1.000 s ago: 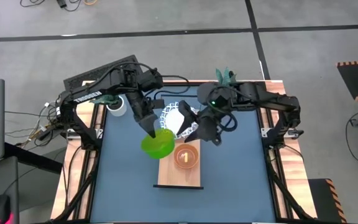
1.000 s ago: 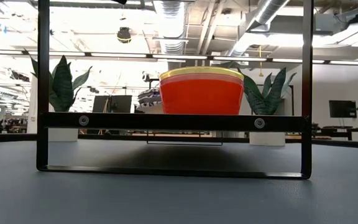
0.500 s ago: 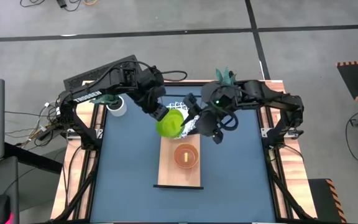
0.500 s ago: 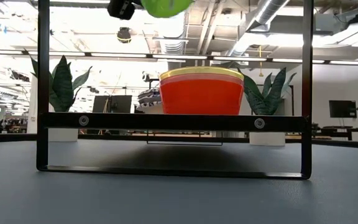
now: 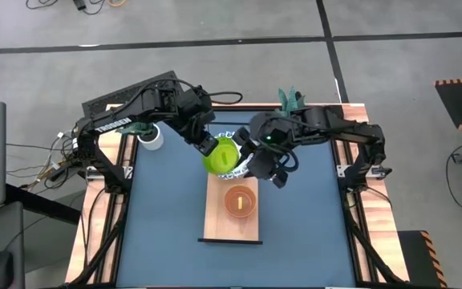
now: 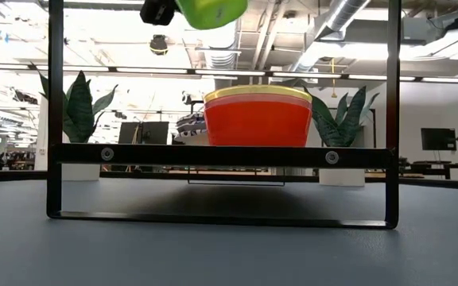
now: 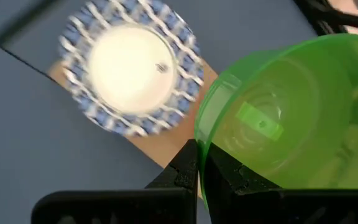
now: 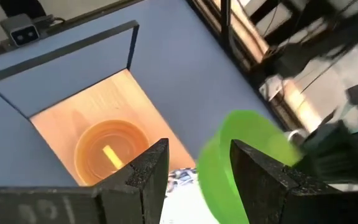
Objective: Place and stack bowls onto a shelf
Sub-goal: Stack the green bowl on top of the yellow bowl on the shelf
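My left gripper [image 5: 207,146] is shut on a green bowl [image 5: 221,155], held tilted in the air over a white bowl with a blue-patterned rim [image 7: 132,78]. That white bowl sits at the far end of the light-wood shelf [image 5: 231,221]. A yellow bowl inside a red one [image 5: 240,201] stands on the middle of the shelf, also in the low view [image 6: 258,117]. My right gripper [image 8: 194,171] is open and empty, just right of the green bowl [image 8: 241,149]. My left gripper holds the green bowl by its rim [image 7: 201,155], with one finger inside the bowl and one outside its wall. The fingers come slanting down from the table's far left. The bowl is lifted clear and tilted, its opening turned sideways toward the wrist camera.
A white plant pot [image 5: 149,136] stands at the table's far left, and a plant [image 5: 289,98] at the far edge behind the right arm. The shelf rests on a black frame [image 6: 221,155] above the blue tabletop [image 5: 167,233]. The near end of the shelf is bare wood.
My left gripper has carried the green bowl from beside the shelf's left edge toward the table's far edge and a little right, so it is now over the white patterned bowl. The bowl has come into the low view's top and sunk slightly.
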